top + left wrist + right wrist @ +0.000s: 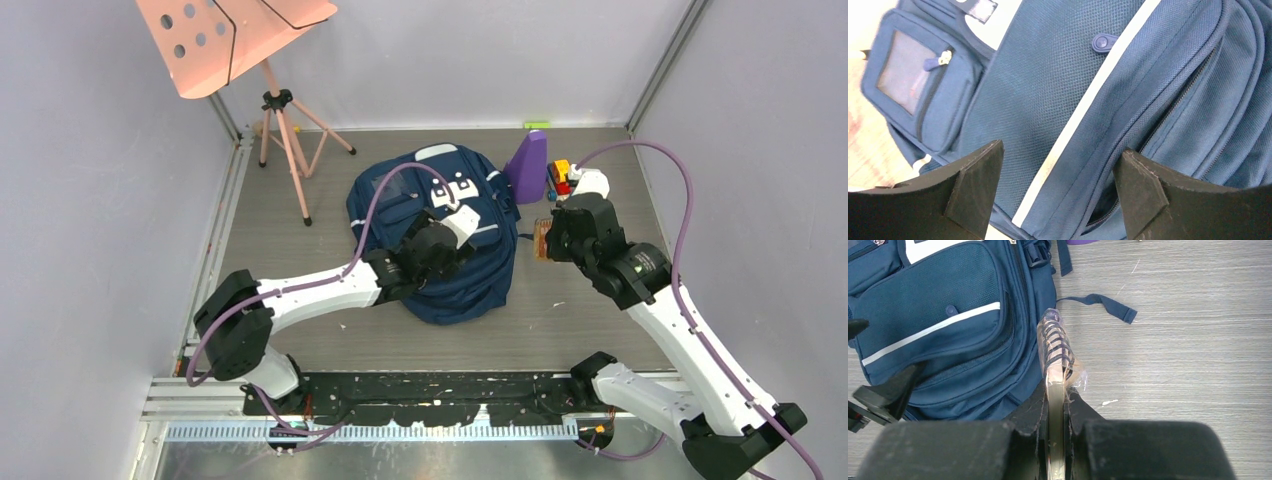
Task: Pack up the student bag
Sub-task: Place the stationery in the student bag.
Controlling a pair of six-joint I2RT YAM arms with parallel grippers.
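The right gripper (1055,396) is pinched shut on a flat wrapped item (1055,345), held edge-on. It is thin, sheathed in clear film, with dark coils or lacing along its upper edge; what exactly it is cannot be told. It hangs just beside the right flank of the student bag (938,305), above the bare grey desk (1173,340). The left gripper (1060,150) is spread wide with nothing between its fingers. It hovers low over the bag's front panel, a white stripe (1083,110) and a zip line (1178,105) lying in the gap below. In the overhead view the bag lies flat on the middle of the desk, front pockets up. A purple object (527,155) and a small yellow and red toy (560,175) sit near its far right corner, and a pink music stand (230,40) stands well off to the left. The bag looks soft and floppy: woven fabric that will sag and bunch and will not hold a mouth open by itself. The best hold is probably the fabric lip beside the zip, or a zip pull, so the left gripper can lift the pocket edge while the right slides the thin item in edge-first. The film on that item looks slick, so it may twist in the grip.
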